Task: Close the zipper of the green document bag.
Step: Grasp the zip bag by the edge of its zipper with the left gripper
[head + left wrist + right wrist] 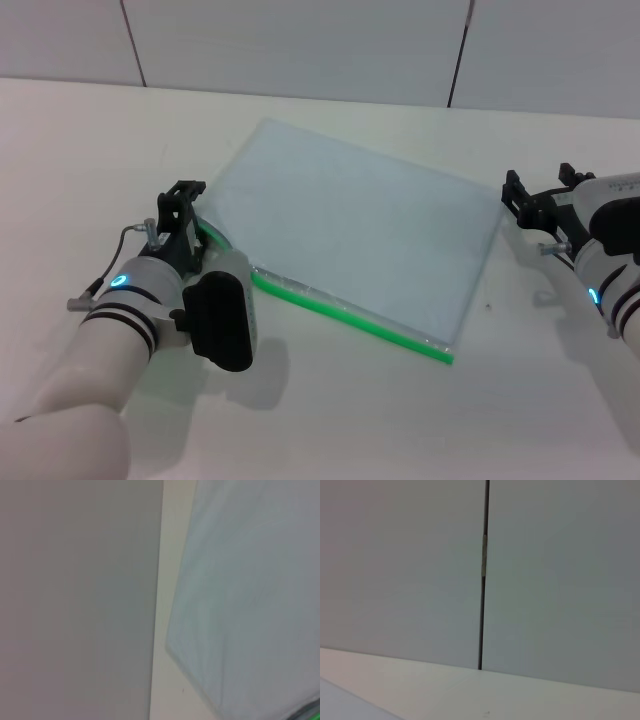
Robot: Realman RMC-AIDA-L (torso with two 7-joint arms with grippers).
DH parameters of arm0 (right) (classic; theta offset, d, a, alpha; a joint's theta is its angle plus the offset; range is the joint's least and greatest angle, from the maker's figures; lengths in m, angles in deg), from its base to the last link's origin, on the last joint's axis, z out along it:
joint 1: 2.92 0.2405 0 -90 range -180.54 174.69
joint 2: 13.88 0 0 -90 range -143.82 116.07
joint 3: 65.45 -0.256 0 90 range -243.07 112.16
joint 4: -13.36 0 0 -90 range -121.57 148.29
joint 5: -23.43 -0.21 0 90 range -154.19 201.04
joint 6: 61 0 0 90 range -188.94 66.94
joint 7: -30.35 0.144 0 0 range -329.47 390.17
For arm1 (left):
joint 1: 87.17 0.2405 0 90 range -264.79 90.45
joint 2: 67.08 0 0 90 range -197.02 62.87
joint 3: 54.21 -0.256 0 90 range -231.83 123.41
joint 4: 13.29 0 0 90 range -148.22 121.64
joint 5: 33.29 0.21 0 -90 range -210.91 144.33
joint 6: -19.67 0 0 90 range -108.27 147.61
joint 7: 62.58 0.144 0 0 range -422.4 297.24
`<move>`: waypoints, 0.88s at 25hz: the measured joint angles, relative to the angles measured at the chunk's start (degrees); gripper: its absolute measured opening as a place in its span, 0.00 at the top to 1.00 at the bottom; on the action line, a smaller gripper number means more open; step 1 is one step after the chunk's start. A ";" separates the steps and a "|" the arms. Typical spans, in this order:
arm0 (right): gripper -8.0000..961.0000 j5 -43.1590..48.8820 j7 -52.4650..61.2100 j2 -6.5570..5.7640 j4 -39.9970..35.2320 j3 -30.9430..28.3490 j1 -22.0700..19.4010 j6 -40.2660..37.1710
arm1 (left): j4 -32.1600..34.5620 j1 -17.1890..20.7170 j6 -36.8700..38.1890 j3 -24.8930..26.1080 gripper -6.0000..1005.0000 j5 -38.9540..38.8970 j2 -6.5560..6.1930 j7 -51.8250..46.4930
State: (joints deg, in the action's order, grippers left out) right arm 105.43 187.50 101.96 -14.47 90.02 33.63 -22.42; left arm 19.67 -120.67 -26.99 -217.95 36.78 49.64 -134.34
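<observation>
The green document bag lies flat on the white table, a pale blue translucent pouch turned at an angle. Its zipper is the bright green strip along the near long edge. My left gripper sits low at the bag's left corner, right over the zipper's left end, where the strip curls upward. The slider is hidden. The left wrist view looks across the bag, with a sliver of the green zipper at one corner. My right gripper hovers just past the bag's right corner, apart from it.
Grey wall panels with dark seams stand behind the table's far edge. The right wrist view shows a wall seam, a strip of the table and a bit of the bag. Bare tabletop lies in front of the bag and to both sides.
</observation>
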 joint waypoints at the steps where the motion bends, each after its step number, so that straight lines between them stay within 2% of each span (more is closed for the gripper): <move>1: 0.26 0.00 0.00 0.00 0.00 0.00 0.01 0.00 | 0.02 -0.04 0.00 0.00 0.49 0.00 0.00 0.25; 22: 0.26 -0.01 -0.01 0.00 0.05 0.00 0.01 0.00 | 0.87 -0.45 1.01 0.00 0.49 2.26 0.09 2.83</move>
State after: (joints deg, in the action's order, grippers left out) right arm 105.42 187.49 101.96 -14.42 90.02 33.64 -22.42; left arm 20.54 -121.12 -25.98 -217.95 39.04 49.73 -131.51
